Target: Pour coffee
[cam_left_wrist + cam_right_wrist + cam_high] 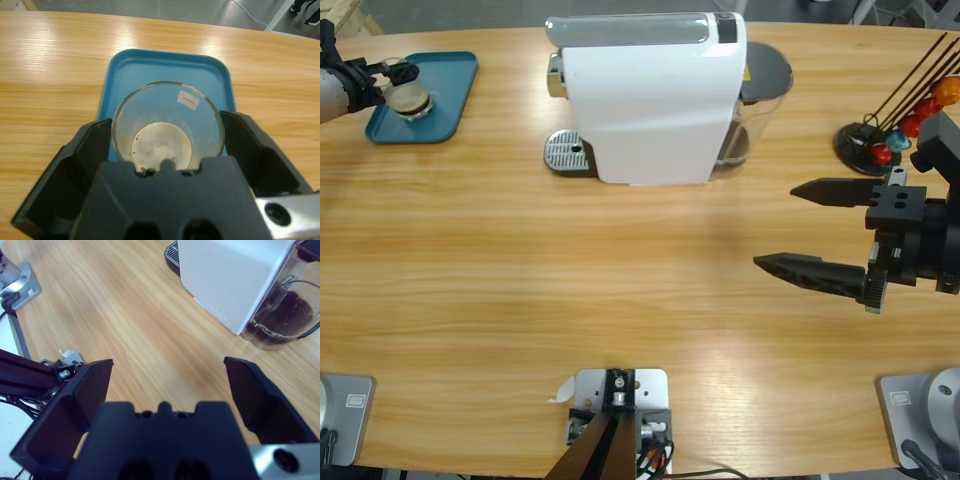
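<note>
A small clear glass (167,107) holds a shallow layer of coffee (162,147), brown with pale tan foam. It stands upright over the blue tray (150,67), and my left gripper (166,121) is open around it, one black jaw at each side. From above, the glass (410,96) and left gripper (390,78) sit at the far left on the tray (450,85). My right gripper (776,226) hovers open over bare table at the right, with nothing between its jaws; its wrist view looks toward the white coffee machine (235,275).
The white coffee machine (650,95) stands at the back middle, with a round metal drip tray (568,152) at its left and a clear tank (280,315) of dark contents at its right. A black stand of red and orange capsules (895,125) sits at the back right.
</note>
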